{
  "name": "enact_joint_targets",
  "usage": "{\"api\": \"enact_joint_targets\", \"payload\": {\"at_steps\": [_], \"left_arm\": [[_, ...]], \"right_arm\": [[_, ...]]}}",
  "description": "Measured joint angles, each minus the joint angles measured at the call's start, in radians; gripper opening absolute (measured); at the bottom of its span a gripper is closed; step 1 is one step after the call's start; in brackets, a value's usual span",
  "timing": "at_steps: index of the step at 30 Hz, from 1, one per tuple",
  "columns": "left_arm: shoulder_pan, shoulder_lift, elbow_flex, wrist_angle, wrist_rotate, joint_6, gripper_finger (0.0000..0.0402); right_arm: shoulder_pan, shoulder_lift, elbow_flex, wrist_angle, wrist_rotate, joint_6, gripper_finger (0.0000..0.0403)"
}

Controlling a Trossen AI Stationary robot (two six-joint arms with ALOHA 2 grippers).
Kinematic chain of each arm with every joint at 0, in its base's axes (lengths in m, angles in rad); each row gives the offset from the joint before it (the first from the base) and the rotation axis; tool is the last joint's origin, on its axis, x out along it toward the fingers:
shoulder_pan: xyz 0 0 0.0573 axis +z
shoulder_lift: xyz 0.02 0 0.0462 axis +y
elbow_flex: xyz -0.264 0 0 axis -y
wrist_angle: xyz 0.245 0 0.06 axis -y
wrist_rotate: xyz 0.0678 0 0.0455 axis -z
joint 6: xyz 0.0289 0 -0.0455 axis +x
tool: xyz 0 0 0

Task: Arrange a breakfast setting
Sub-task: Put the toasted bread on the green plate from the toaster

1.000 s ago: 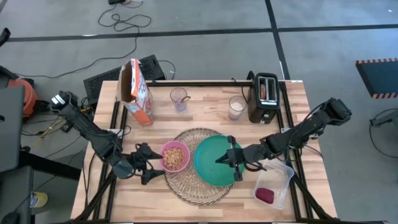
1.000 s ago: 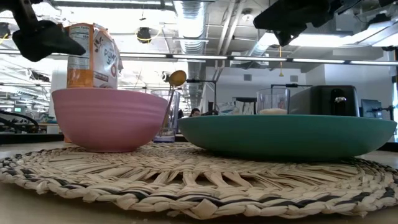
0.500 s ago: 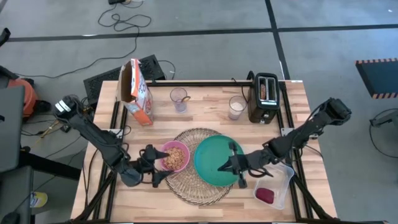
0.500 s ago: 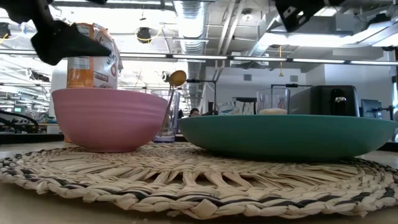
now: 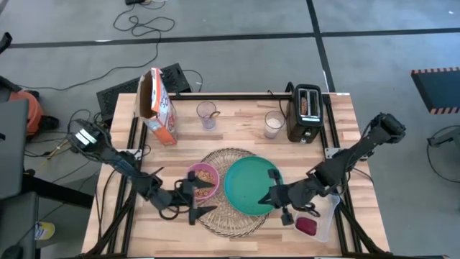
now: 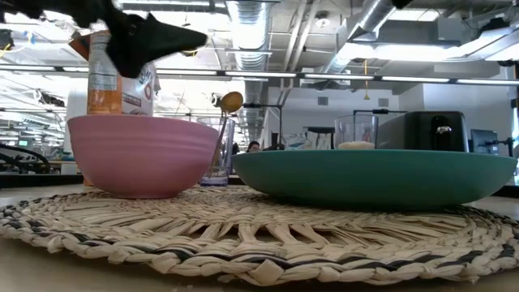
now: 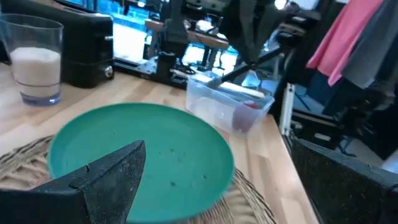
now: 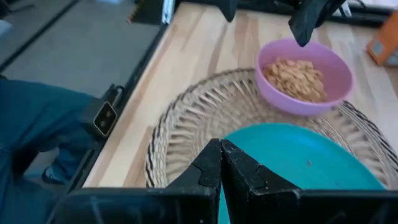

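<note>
The round wicker mat [image 5: 230,194] lies at the table's near middle. On it stand the pink bowl [image 5: 203,180], with cereal in it, and the teal plate [image 5: 248,183], which is bare. The gold spoon [image 6: 229,101] stands in a clear glass [image 5: 207,114] at the back. The dark-red fruit [image 5: 307,225] lies in the clear tub [image 5: 320,212]. My left gripper [image 5: 195,201] is open and empty above the mat, at the bowl's near side. My right gripper [image 5: 277,198] is shut and empty over the plate's near right rim, beside the tub. No bread ring shows plainly.
A cereal box [image 5: 158,108] stands at the back left. A glass of milk [image 5: 273,124] and the black toaster [image 5: 304,111] stand at the back right. Bare wood lies between the mat and these. The tub sits at the table's near right corner.
My left gripper has gone toward the table's near edge and to the right, from left of the bowl to its near side. My right gripper has drawn back off the plate's middle toward the near right, next to the tub. The bowl and the plate have stayed in place.
</note>
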Motion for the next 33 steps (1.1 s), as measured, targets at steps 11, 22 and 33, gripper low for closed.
{"api": "enact_joint_targets", "payload": {"at_steps": [11, 22, 33], "left_arm": [[0.104, 0.114, 0.109, 0.050, 0.058, 0.034, 0.0387], [0.120, 0.146, 0.158, -0.040, 0.016, -0.017, 0.0387], [0.118, 0.146, 0.158, -0.083, 0.007, 0.003, 0.0387]], "right_arm": [[-0.120, -0.193, 0.227, -0.572, 0.062, 0.171, 0.0033], [-0.532, -0.502, 0.234, -0.850, 0.187, 0.269, 0.0034], [-0.976, -0.426, 0.234, -0.869, 0.073, 0.184, 0.0164]]}}
